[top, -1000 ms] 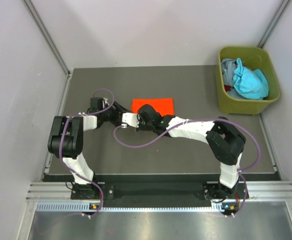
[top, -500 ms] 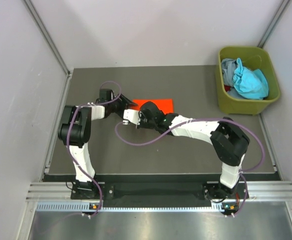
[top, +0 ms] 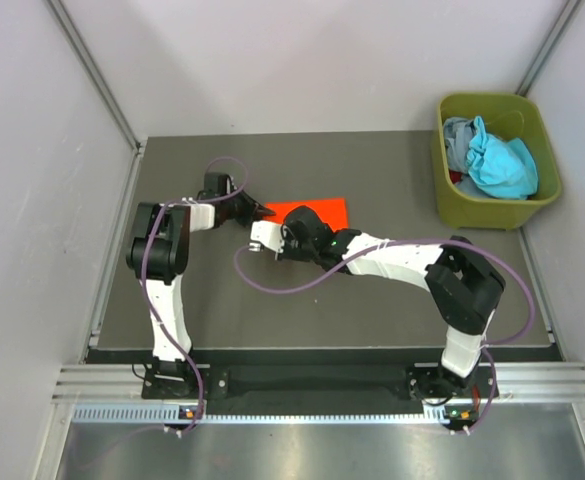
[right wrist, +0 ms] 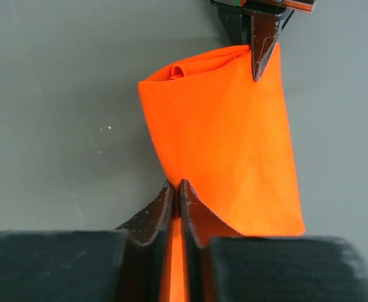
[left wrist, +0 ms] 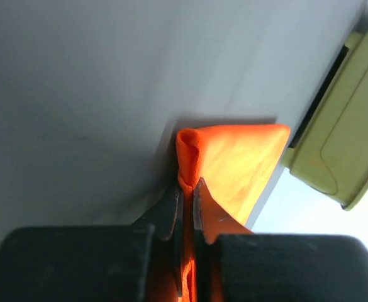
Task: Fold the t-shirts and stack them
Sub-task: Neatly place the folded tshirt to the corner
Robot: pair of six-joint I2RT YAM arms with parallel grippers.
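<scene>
As the left fingers (left wrist: 169, 212) close on a pinch of the orange shirt (right wrist: 228, 157) and the right fingers still hold another, we see the cloth lifted off the table (top: 372, 300) along its left side and curled into a loose roll. A second ago the left pair sat further left and closer to the near edge, and the shirt showed as a fuller flat rectangle. Now that pair has travelled rightward and toward the far edge, its arm has swung up behind it, and the right pair has barely shifted. Somewhat less orange shows from above. We read this as a fold under way, with the left side only just gripped. The shirt's right part lies flat, mid-width of the table and nearer the far edge. We judge the task early: this fold is not yet laid down. In the bin (top: 484, 212) at the far right corner, the teal shirt (top: 502, 165) and grey shirt (top: 457, 135) lie bunched.
</scene>
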